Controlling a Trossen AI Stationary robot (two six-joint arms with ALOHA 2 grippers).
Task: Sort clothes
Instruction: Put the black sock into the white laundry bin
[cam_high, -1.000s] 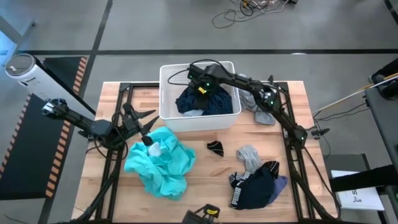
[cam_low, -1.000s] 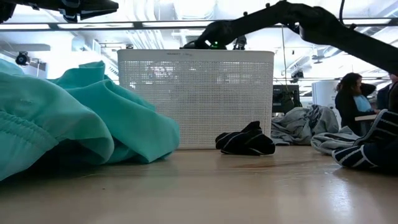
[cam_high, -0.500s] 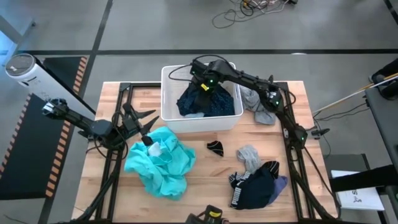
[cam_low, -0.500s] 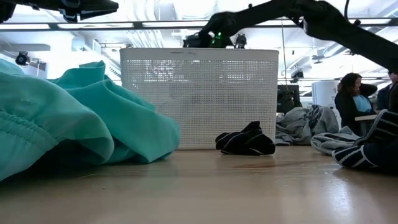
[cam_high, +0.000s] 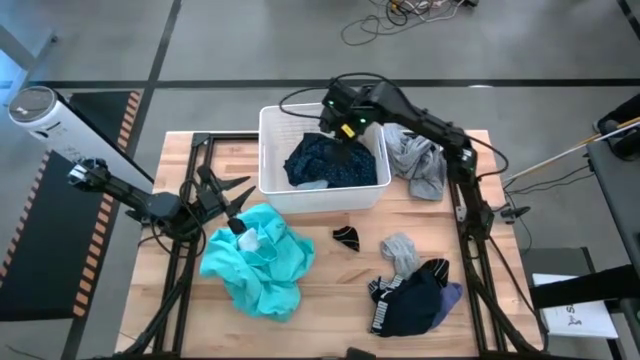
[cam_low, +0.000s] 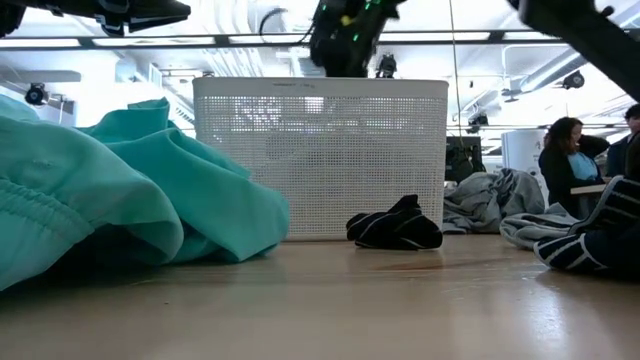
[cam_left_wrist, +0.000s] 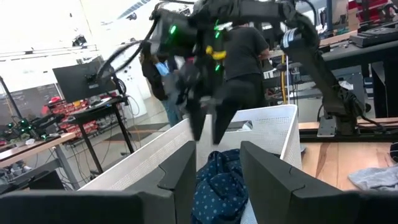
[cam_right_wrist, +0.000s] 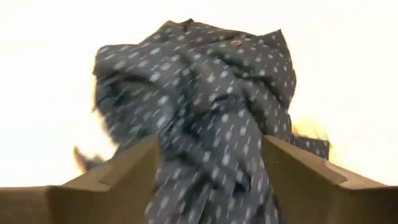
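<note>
My right claw (cam_high: 343, 125) hung above the middle of the white bin (cam_high: 272, 150), fingers spread apart and holding nothing. Straight below them, in the right wrist view, lay the navy dotted garment (cam_right_wrist: 205, 118), heaped loose inside the bin; from above it filled the bin's middle and right, with a pale scrap showing at its near edge. I judged that piece as sorted: it rested in the bin and touched no claw.

My left claw (cam_high: 228, 200) waited high at the left of the bench (cam_high: 330, 275), just beside the teal garment (cam_high: 262, 262). Its fingers stood part-way apart with nothing between them.

Still out on the bench:
- the teal garment, a big crumpled heap at front left, with a small white piece (cam_high: 250, 238) lying on its far edge;
- a small dark striped piece (cam_high: 347, 237) alone near the middle, in front of the bin;
- a grey piece (cam_high: 400, 250) at front right, touching a dark pile (cam_high: 410, 298) with striped trim and a bit of lavender (cam_high: 452, 293) at its right edge;
- a grey garment (cam_high: 418, 165) just right of the bin, under my right arm.

My reckoning: one item in, the greater part left. Which pile each remaining piece belonged to, I could not tell from this.
</note>
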